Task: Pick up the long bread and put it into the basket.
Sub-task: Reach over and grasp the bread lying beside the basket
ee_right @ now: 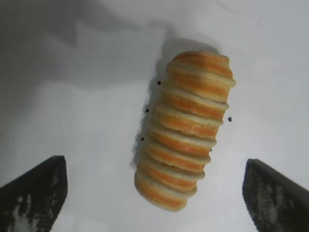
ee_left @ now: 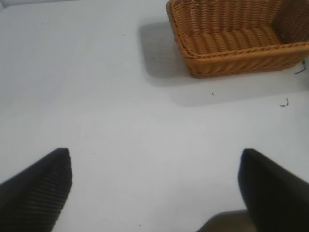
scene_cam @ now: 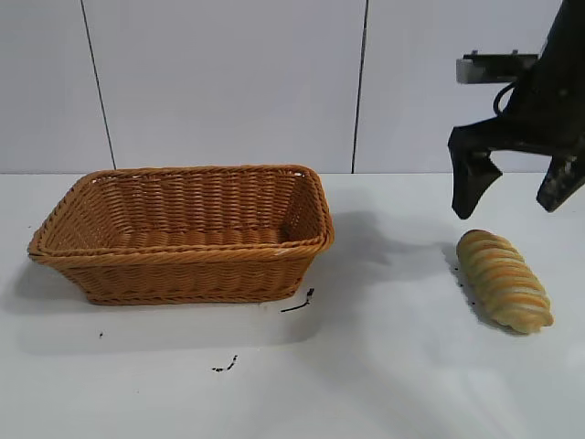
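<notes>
Now right claw (scene_cam: pixel 518 196) spread above long bread (scene_cam: pixel 505 279); left claw (ee_left: pixel 154 186) spread; basket (scene_cam: pixel 183 265) apart.

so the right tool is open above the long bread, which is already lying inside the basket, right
Not quite. The right tool is open above the long bread, but the loaf lies on the table, to the right of the basket and apart from it. The exterior view shows this.

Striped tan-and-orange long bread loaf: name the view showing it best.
The right wrist view: the striped tan-and-orange long bread loaf fills the middle, whole and seen from above. The exterior view shows it smaller, at the right. The left wrist view misses it.
</notes>
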Motion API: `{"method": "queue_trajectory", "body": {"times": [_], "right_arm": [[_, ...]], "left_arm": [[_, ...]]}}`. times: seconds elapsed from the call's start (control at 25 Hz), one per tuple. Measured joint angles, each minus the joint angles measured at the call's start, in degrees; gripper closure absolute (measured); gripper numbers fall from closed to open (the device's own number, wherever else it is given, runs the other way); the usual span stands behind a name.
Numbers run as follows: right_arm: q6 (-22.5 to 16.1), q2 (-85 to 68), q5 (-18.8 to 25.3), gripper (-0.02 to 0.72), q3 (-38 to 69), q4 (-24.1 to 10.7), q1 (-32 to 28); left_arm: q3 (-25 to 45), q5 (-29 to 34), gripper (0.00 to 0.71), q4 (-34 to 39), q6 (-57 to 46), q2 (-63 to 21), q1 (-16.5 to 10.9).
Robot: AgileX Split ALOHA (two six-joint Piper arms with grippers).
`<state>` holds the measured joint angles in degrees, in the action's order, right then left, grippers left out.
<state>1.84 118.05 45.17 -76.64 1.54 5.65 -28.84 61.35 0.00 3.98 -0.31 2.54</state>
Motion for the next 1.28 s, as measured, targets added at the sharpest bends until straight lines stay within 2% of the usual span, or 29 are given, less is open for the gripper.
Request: {"method": "queue_trajectory", "body": {"times": [0.16, 0.6, 0.72, 0.92, 1.0, 1.2, 1.28], "right_arm": [[-0.75, 2.02, -1.80, 0.022, 0.00, -0.37, 0.00], [-1.84, 3.14, -2.55, 0.037, -0.11, -0.79, -0.36], [-1.84, 3.18, -2.49, 0.174, -0.11, -1.10, -0.49], [-2.47, 3.18, -1.96, 0.482, -0.35, -1.17, -0.49], [-2.51, 3.18, -1.92, 0.567, -0.35, -1.17, -0.49], [-2.54, 2.64, -1.53, 0.581, -0.35, -1.54, -0.49], [-2.49, 1.37, 0.04, 0.581, -0.30, -1.54, -0.49]], "left_arm": [[0.00, 0.00, 0.014, 0.00, 0.00, 0.00, 0.00], [0.00, 0.00, 0.014, 0.00, 0.00, 0.00, 0.00], [0.00, 0.00, 0.014, 0.00, 0.00, 0.00, 0.00], [0.00, 0.00, 0.014, 0.00, 0.00, 0.00, 0.00], [0.00, 0.00, 0.014, 0.00, 0.00, 0.00, 0.00], [0.00, 0.00, 0.014, 0.00, 0.00, 0.00, 0.00], [0.00, 0.00, 0.014, 0.00, 0.00, 0.00, 0.00]]}}
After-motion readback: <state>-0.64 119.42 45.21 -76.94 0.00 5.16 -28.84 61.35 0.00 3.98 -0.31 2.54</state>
